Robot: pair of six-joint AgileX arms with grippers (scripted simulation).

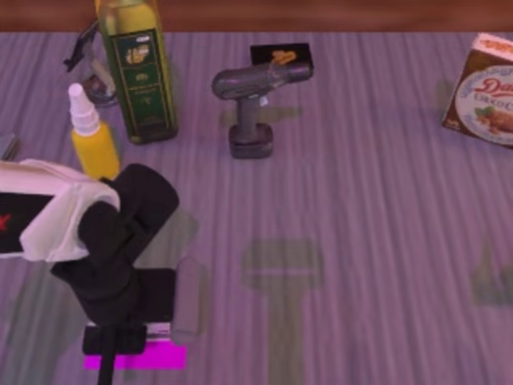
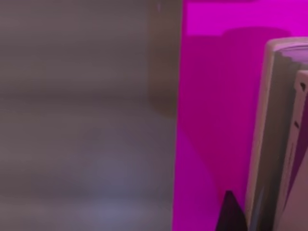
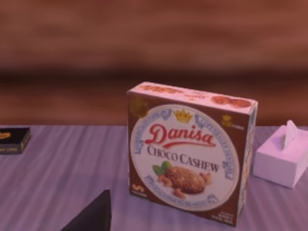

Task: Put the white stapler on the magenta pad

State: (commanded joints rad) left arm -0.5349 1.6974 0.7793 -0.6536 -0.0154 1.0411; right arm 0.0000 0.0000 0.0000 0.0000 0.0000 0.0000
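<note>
The magenta pad (image 1: pixel 156 358) lies at the front left of the table, partly under my left arm. My left gripper (image 1: pixel 116 338) hangs low over it. The left wrist view shows the pad (image 2: pixel 211 96) close up. In that view the white stapler (image 2: pixel 279 144) stands right against my one visible dark fingertip (image 2: pixel 232 214). The left gripper (image 2: pixel 269 211) is shut on it, just above the pad. From above the arm hides nearly all of the stapler. My right gripper (image 3: pixel 137 216) is parked off the top view, open and holding nothing.
At the back left stand a green oil bottle (image 1: pixel 138 68) and a yellow spray bottle (image 1: pixel 92 143). A grey drill (image 1: pixel 252 96) and a small black box (image 1: pixel 280 54) are at the back middle. A Danisa biscuit box (image 1: pixel 485 80) and a tissue box (image 3: pixel 281 159) sit at the right.
</note>
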